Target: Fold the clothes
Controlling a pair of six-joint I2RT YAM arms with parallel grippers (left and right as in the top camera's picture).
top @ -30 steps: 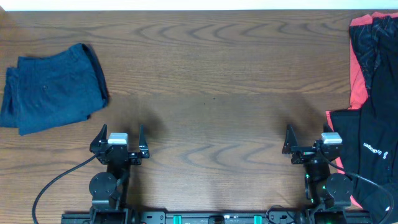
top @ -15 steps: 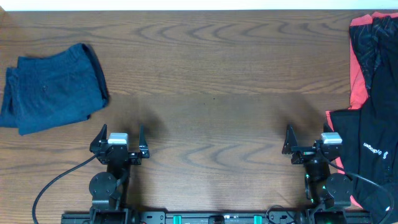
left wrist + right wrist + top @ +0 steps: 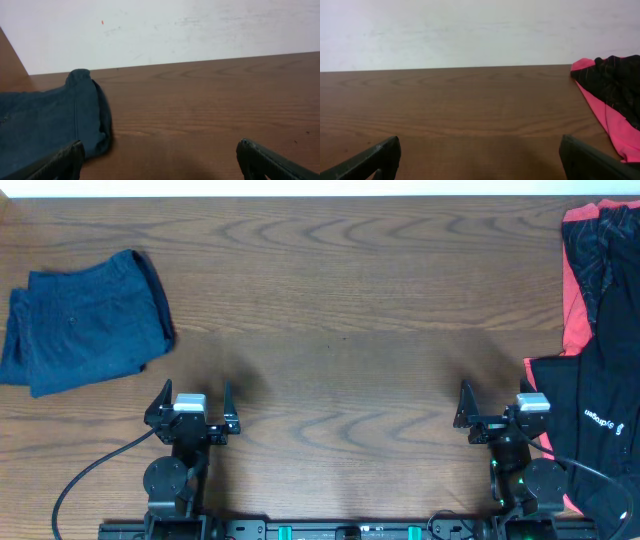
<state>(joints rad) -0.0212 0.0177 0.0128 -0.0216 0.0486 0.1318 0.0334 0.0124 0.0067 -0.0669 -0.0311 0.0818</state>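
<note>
Leftward, folded navy shorts (image 3: 85,320); rightward, black-coral garments (image 3: 605,380)

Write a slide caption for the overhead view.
Left gripper and right gripper, both open, idle between navy shorts and black-coral clothes.

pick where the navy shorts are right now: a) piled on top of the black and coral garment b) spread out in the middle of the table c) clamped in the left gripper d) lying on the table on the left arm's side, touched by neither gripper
D: the navy shorts lie on the table at its left side, apart from the open left gripper.
</note>
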